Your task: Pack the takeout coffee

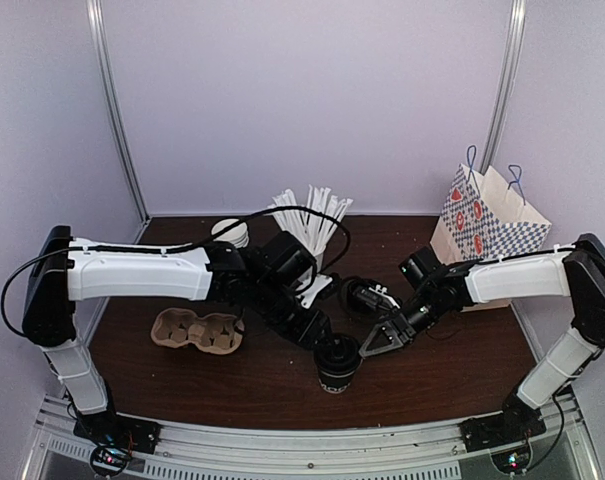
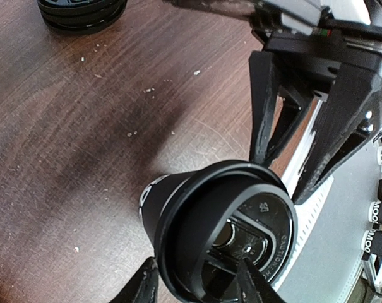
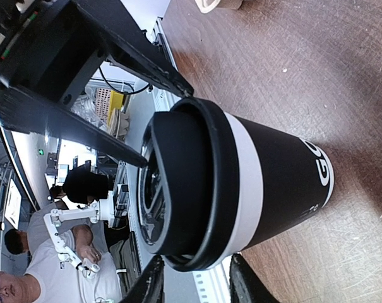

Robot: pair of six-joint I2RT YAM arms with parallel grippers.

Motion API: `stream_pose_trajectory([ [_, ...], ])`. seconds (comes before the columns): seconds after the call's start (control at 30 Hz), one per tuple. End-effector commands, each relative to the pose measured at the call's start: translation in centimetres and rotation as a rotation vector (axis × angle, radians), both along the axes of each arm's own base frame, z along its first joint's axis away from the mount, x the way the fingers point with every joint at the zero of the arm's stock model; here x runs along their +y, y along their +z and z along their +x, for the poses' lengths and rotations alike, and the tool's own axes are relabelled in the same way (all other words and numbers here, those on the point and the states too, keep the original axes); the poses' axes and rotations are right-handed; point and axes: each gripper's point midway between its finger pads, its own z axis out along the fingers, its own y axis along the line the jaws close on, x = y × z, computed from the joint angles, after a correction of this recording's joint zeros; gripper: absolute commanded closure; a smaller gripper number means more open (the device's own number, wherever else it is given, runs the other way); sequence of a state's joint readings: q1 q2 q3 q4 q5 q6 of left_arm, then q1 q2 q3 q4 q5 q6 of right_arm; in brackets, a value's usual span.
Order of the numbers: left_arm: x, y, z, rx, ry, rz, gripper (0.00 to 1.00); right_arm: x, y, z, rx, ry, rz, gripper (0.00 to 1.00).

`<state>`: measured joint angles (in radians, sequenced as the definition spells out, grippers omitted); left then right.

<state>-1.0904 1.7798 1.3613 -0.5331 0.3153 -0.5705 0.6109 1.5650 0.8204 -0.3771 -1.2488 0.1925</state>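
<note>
The takeout coffee (image 1: 337, 366), a black paper cup with white lettering and a black lid, stands upright near the table's front edge. My left gripper (image 1: 325, 340) hangs over its left rim. In the left wrist view its jaws (image 2: 200, 287) are part open, one fingertip (image 2: 254, 284) over the lid's top (image 2: 241, 233) and the other outside the rim. My right gripper (image 1: 374, 343) comes in from the right. Its fingers (image 3: 149, 284) straddle the lid's rim (image 3: 209, 189) with a gap on each side. The right gripper (image 3: 197, 284) grips nothing.
A brown pulp cup carrier (image 1: 197, 331) lies left of the cup. A patterned paper bag (image 1: 487, 225) stands at the back right. A white cup of straws (image 1: 307, 215), a white-rimmed cup (image 1: 230, 232) and a stack of black lids (image 2: 82, 12) sit behind.
</note>
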Motion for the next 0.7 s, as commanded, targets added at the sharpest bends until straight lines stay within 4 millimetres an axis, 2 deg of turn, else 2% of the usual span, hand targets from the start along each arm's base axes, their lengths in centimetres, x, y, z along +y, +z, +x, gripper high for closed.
stream_pose_trajectory([
  [0.0,0.0,-2.2,-0.3,0.026,-0.008,0.034,0.58,0.4,-0.4,0.6,-0.019,-0.002,-0.017,0.67],
  [0.17,0.1,-2.9,-0.5,0.037,-0.007,0.042,0.58,0.4,-0.8,0.6,-0.003,-0.002,-0.031,0.69],
  [0.37,0.1,-3.3,-0.6,0.048,-0.007,0.044,0.59,0.7,-1.0,0.8,0.02,-0.007,-0.032,0.66],
  [0.43,0.1,-3.5,-0.6,0.05,-0.007,0.047,0.6,0.5,-1.5,0.8,0.016,-0.011,-0.059,0.68],
  [0.57,0.2,-3.9,-0.7,0.058,-0.01,0.053,0.61,-1.0,-4.3,1.1,-0.032,-0.006,-0.222,0.78],
  [0.67,0.3,-4.2,-0.7,0.062,-0.009,0.058,0.61,-2.3,-6.7,0.7,-0.012,0.006,-0.337,0.79],
])
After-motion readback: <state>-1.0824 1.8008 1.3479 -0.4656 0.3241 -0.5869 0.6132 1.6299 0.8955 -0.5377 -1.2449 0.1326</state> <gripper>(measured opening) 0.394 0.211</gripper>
